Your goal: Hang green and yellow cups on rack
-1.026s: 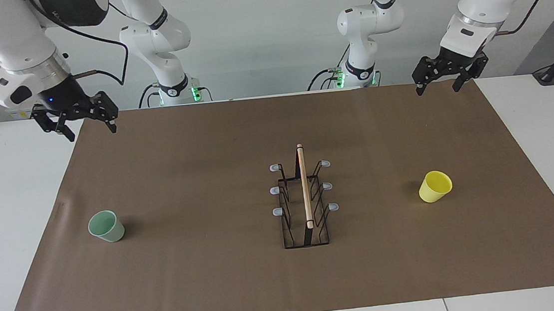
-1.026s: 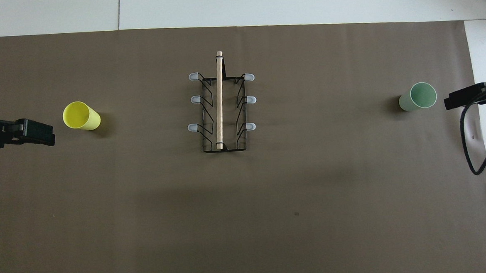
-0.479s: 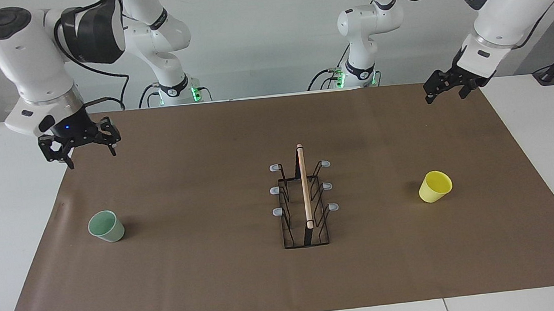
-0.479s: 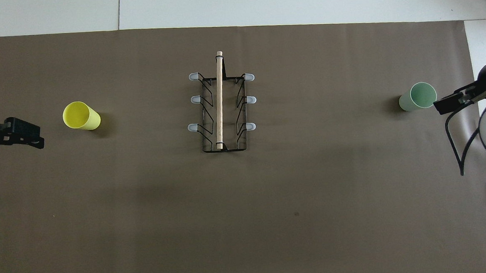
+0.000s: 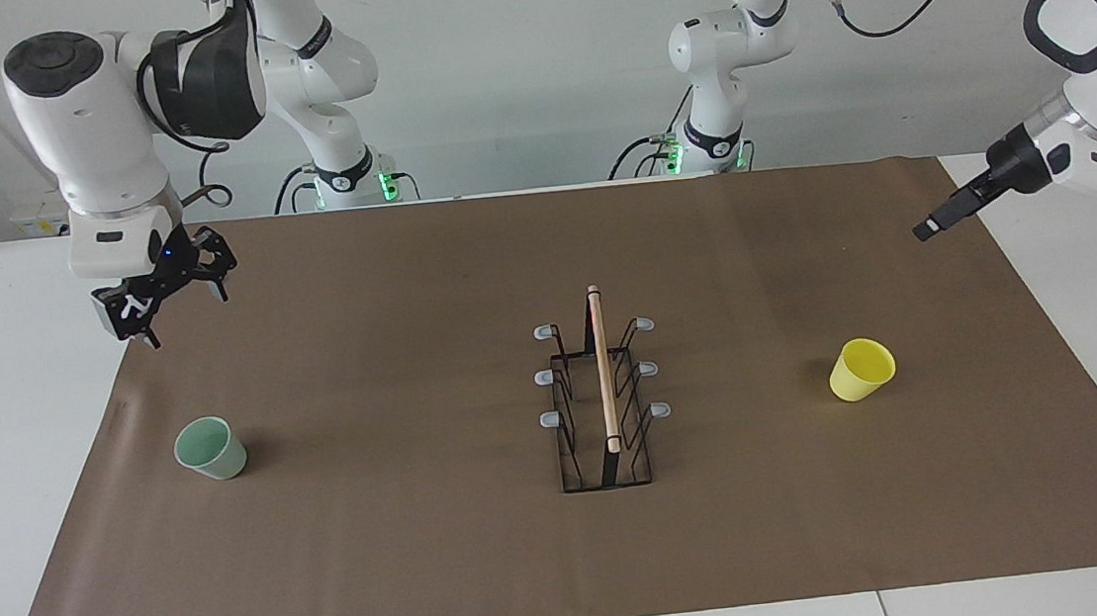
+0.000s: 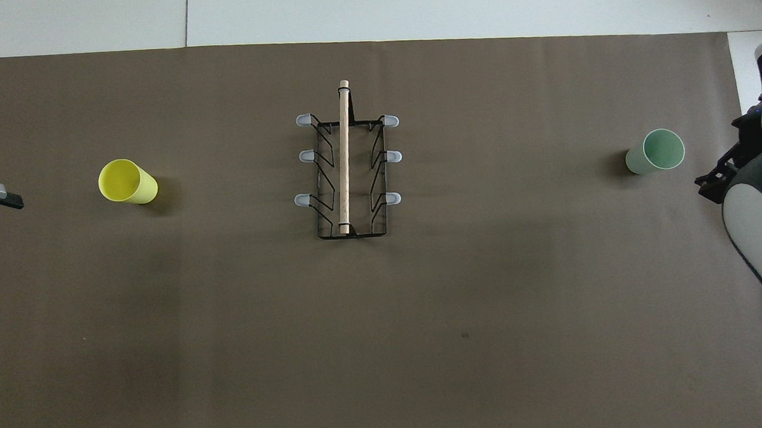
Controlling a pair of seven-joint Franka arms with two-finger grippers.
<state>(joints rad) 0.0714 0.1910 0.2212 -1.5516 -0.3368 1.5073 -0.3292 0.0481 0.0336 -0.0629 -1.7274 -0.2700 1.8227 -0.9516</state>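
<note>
Inventory, as I read it from my remote station.

Rack (image 5: 602,398): stands mid-worktop on the brown mat (image 5: 431,556), wooden rod on top running toward and away from the robots. The overhead view shows all six grey-tipped prongs bare, three per side; the facing view shows its height.

Green cup (image 5: 210,448): upright on the mat toward the right arm's end, mouth up, well apart from the rack.

Yellow cup (image 5: 862,369): on the mat toward the left arm's end. It reads as tilted in the overhead view, but it stands upright.

Right gripper (image 5: 172,299): up in the air over the mat's edge, empty, fingers spread. The facing view shows it whole; the overhead view catches its dark fingers and part of the arm beside the green cup.

Left gripper (image 5: 929,226): raised over the mat's edge at its own end, holding nothing. The facing view shows it edge-on; in the overhead view only its tips show, spread apart.
</note>
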